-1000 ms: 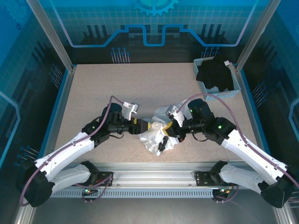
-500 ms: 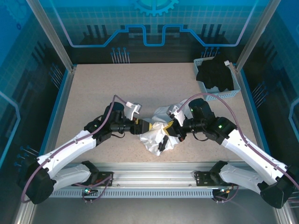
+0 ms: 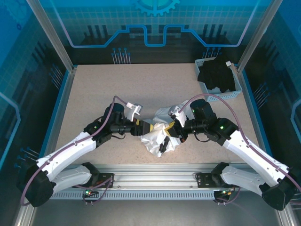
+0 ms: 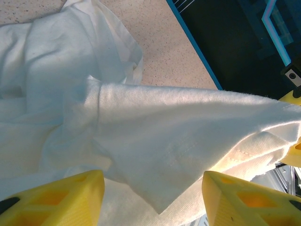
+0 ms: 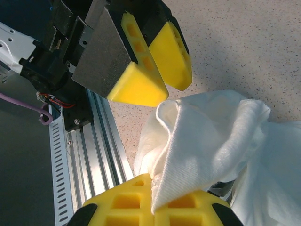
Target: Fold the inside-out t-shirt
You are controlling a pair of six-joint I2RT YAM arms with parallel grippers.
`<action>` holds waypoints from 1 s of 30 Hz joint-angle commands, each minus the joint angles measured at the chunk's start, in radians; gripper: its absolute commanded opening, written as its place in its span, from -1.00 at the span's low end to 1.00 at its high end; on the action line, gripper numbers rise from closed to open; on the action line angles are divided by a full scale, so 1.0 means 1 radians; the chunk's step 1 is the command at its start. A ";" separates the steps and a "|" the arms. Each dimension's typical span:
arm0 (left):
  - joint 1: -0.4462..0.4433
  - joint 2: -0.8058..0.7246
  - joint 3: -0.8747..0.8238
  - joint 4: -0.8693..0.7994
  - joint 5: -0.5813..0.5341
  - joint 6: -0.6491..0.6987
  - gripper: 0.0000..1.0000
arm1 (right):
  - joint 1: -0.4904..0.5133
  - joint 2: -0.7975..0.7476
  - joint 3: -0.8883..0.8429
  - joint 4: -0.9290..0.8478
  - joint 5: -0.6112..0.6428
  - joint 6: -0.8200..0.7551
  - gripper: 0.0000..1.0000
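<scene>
Tabletop (image 3: 117,89): t-shirt (image 3: 157,136) pinched in right tool (image 5: 153,202), flap inside spread left tool (image 4: 153,188).

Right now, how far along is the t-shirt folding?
Nothing looks folded yet: the t-shirt lies in a crumpled heap. In hand: the right gripper pinches a fold of it, while the left gripper stands open at the cloth. Remaining: spreading it flat and every fold.

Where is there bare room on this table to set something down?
The far half of the speckled beige tabletop is bare, bordered by the rear wall, the left blue rail and the pale blue plastic basket. A patch lies between basket and right arm. Crowded: front centre, where the left gripper and right gripper meet at the crumpled white cotton t-shirt.
</scene>
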State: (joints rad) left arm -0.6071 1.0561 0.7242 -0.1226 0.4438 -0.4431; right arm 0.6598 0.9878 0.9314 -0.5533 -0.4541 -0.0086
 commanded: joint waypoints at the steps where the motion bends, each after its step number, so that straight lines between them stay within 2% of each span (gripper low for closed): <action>1: -0.009 -0.007 -0.010 0.014 0.033 0.032 0.21 | -0.017 0.003 0.014 0.001 -0.009 -0.007 -1.00; 5: -0.010 0.002 -0.010 0.010 0.035 0.041 0.20 | -0.019 0.012 0.017 0.006 -0.015 -0.009 -1.00; 11: -0.010 0.024 -0.006 0.018 0.054 0.043 0.05 | -0.020 0.014 0.018 0.007 -0.014 -0.011 -1.00; 19: -0.013 0.039 -0.009 0.025 0.060 0.044 0.04 | -0.026 0.014 0.018 0.005 -0.012 -0.013 -1.00; 23: -0.011 0.047 -0.007 0.024 0.051 0.044 -0.08 | -0.028 0.014 0.017 0.009 -0.022 -0.013 -1.00; 30: -0.010 0.045 0.007 0.028 0.015 0.038 -0.52 | -0.028 0.009 0.013 -0.007 -0.020 -0.027 -1.00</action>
State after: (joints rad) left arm -0.6128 1.0988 0.7231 -0.1204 0.4728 -0.4126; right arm 0.6464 1.0027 0.9314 -0.5526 -0.4549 -0.0128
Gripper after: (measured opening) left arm 0.255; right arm 0.058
